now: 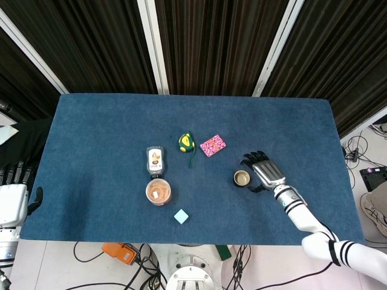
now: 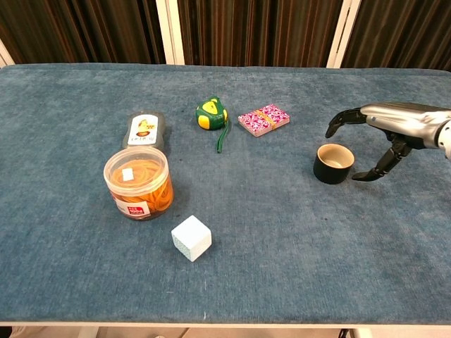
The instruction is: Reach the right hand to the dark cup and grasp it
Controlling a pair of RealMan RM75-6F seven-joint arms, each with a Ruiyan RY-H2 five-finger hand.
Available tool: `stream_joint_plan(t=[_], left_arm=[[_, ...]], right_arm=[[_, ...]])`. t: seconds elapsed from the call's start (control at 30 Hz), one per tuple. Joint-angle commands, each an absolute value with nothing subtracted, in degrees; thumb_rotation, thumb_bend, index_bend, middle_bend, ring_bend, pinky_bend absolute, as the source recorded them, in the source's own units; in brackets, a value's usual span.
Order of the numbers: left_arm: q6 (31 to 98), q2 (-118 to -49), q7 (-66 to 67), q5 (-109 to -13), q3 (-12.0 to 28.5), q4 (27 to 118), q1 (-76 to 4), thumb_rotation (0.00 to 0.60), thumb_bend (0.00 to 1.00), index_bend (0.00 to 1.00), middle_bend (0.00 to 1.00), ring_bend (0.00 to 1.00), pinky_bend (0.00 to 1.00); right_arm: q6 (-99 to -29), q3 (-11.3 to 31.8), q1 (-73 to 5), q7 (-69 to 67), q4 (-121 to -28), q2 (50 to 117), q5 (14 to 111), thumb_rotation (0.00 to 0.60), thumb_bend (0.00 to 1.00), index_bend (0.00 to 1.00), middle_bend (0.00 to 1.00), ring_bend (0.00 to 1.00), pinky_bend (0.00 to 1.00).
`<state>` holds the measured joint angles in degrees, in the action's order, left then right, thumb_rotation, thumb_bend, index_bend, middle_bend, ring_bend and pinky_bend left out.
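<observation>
1. Right now, head view: your right hand [image 1: 264, 171] sits just beside the dark cup [image 1: 242, 178], on its right side, fingers spread apart and holding nothing.
2. Same view: the cup stands upright on the blue table [image 1: 91, 133], right of centre, mouth up. Fingers curve above and below it, but you can't tell from here whether they touch.
3. Same view: your left hand [image 1: 13, 194] is off the table's left edge, fingers straight and apart, nothing in it.
4. Same view: a pink card pack [image 1: 213, 145] lies up-left of the cup; a green tape measure [image 1: 186, 142] sits just left of that.
5. Chest view: the right hand [image 2: 392, 132] comes in from the right edge; fingertips [image 2: 331, 129] arch over the cup [image 2: 333, 163], thumb tip low at its right side. Small gaps show, so no grip yet.
6. Chest view: the orange-filled jar [image 2: 138, 182], white cube [image 2: 191, 238] and dark pouch [image 2: 144, 130] sit well apart from the cup, on the left half.
</observation>
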<state>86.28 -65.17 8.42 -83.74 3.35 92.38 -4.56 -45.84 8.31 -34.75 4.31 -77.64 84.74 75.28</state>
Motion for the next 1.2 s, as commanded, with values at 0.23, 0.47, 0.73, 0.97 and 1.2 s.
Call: stream_joint_plan(t=[0.23, 0.47, 0.73, 0.97, 1.2], left_arm=[[86.19, -65.19, 8.43, -83.89, 3.23, 92.44, -4.58, 0.600, 0.45, 0.14, 0.04, 0.12, 0.08], [86.26, -65.20, 8.63, -84.05, 3.15, 92.45, -4.55, 0.600, 0.45, 0.14, 0.04, 0.12, 0.08], [86.16, -65.12, 8.84, -84.02, 3.08, 92.55, -4.55, 0.600, 0.45, 0.14, 0.04, 0.12, 0.08], [86.24, -65.05, 8.90, -84.03, 3.06, 92.57, -4.49, 0.600, 0.45, 0.14, 0.04, 0.12, 0.08], [86.11, -64.99, 8.76, -84.12, 3.00, 92.54, -4.53, 0.600, 0.45, 0.14, 0.04, 0.12, 0.08]], right_arm=[[-46.57, 7.79, -35.66, 4.57, -77.31, 85.72, 75.07, 0.600, 0.41, 0.40, 0.16, 0.11, 0.08], [-46.53, 7.60, -36.57, 4.60, -77.18, 86.08, 74.76, 0.600, 0.42, 0.41, 0.16, 0.11, 0.08], [-46.65, 7.38, -37.32, 4.03, -78.11, 86.12, 74.86, 0.600, 0.46, 0.48, 0.16, 0.11, 0.08], [-49.53, 7.19, -37.00, 0.83, -76.97, 86.86, 77.16, 0.600, 0.50, 0.55, 0.16, 0.11, 0.08], [-56.46, 7.70, -35.16, -3.36, -79.19, 85.06, 80.86, 0.600, 0.51, 0.56, 0.16, 0.11, 0.08]])
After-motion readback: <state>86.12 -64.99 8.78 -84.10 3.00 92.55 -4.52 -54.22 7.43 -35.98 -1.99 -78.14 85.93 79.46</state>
